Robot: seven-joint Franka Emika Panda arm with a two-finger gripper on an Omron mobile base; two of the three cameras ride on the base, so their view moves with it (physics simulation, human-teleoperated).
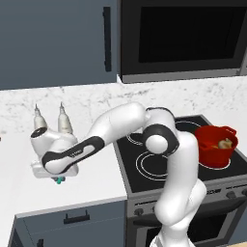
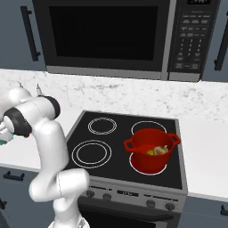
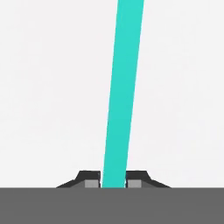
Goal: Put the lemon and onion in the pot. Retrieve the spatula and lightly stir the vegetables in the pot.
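The teal handle of the spatula runs up the hand view from between my two finger tips, and its blade is out of view. My gripper is shut on that handle, a dark tip pressed to each side. From the left base view the hand hangs low over the white counter left of the stove, and a bit of the teal spatula pokes out beneath it. The red pot stands on the front right burner. In it lie the tan onion and the yellow lemon.
Two pale shakers stand at the back of the counter, just behind my hand. The black stove top lies between the hand and the pot. A microwave hangs above the stove, with grey cabinets beside it.
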